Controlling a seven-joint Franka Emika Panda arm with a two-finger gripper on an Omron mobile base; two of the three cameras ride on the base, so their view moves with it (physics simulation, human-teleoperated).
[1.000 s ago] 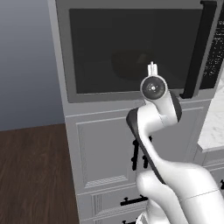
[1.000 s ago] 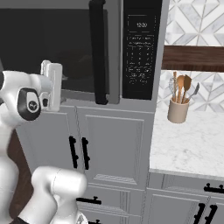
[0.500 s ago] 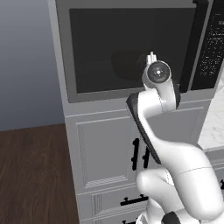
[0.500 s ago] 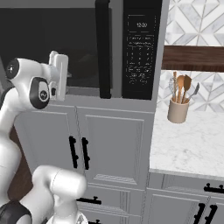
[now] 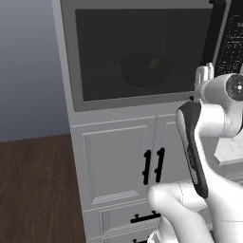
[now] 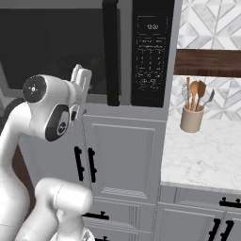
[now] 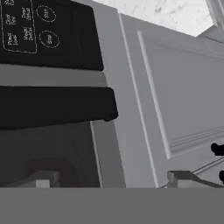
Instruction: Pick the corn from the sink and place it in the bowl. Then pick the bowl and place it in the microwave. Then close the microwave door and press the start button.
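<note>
Microwave door (image 5: pixel 142 52) shut, dim reddish-brown bowl (image 5: pixel 144 70) with corn (image 5: pixel 153 62) behind its dark glass.

Your left base view looks from behind and left of the arm, facing the microwave door (image 5: pixel 142 52) and the grey cabinet doors (image 5: pixel 123 161) at close range. Your right base view faces the same microwave door (image 6: pixel 61 47) from the right, also taking in the control panel (image 6: pixel 151 52), the marble counter (image 6: pixel 202 150) and a utensil holder (image 6: pixel 191 120). Your hand view sits very near the door handle (image 7: pixel 52 107), rolled sideways, with the control panel (image 7: pixel 43 33) above it.
</note>
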